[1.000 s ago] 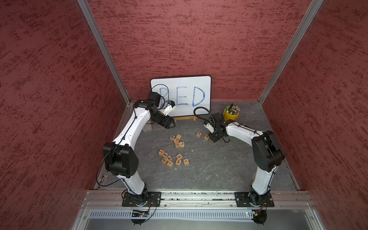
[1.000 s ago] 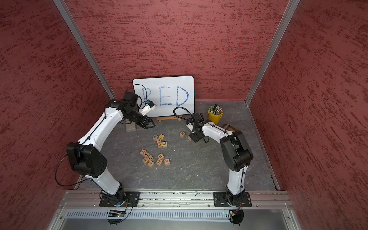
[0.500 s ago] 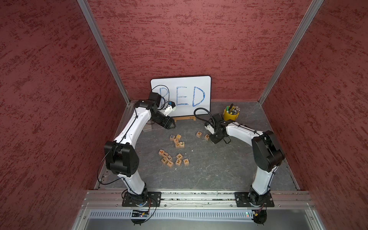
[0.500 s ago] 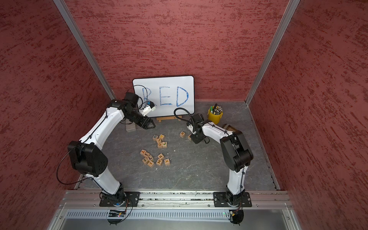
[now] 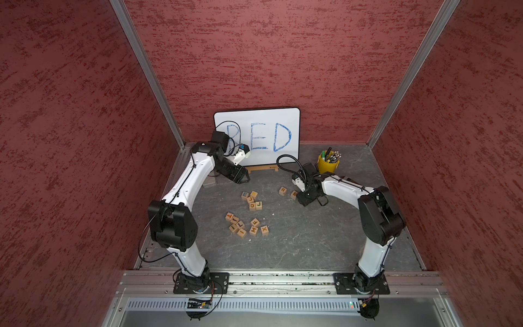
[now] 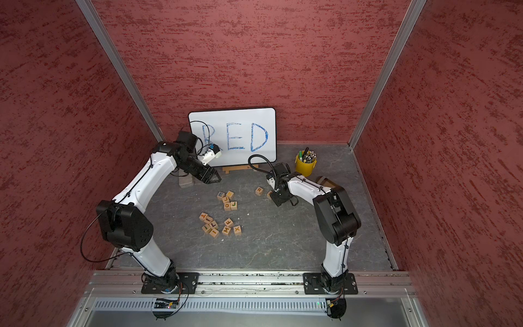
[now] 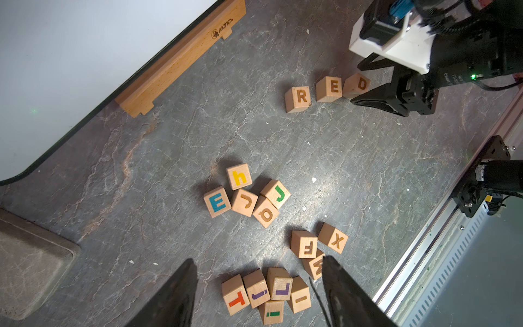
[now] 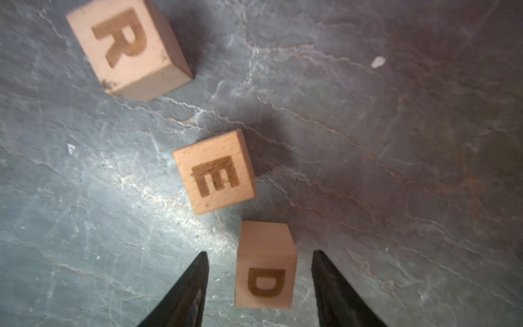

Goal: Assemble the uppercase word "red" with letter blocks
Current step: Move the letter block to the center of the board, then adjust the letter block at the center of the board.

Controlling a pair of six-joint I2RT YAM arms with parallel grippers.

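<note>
The R block (image 8: 127, 48), E block (image 8: 215, 172) and D block (image 8: 264, 266) lie in a loose, slightly crooked row on the grey table, letters up. My right gripper (image 8: 260, 252) is open around the D block, with a gap on each side of it. The left wrist view shows the same row: R block (image 7: 297, 99), E block (image 7: 329, 89), D block (image 7: 356, 85), with the right gripper (image 7: 356, 83) straddling the D. In both top views the R block (image 5: 282, 190) and E block (image 5: 294, 194) show, and the right gripper (image 5: 304, 198) hides the D. My left gripper (image 7: 258, 259) hovers open and empty near the whiteboard.
A whiteboard (image 5: 256, 136) with blue RED leans on a wooden stand (image 5: 261, 169) at the back. A yellow pen cup (image 5: 327, 164) stands behind the right arm. Two clusters of other letter blocks (image 5: 252, 201) (image 5: 246, 225) lie mid-table, including a blue E (image 7: 217, 202). A grey pad (image 5: 210, 181) sits under the left arm.
My right gripper has gone from shut to open and let go of the D block beside the E. The left arm has barely shifted.
</note>
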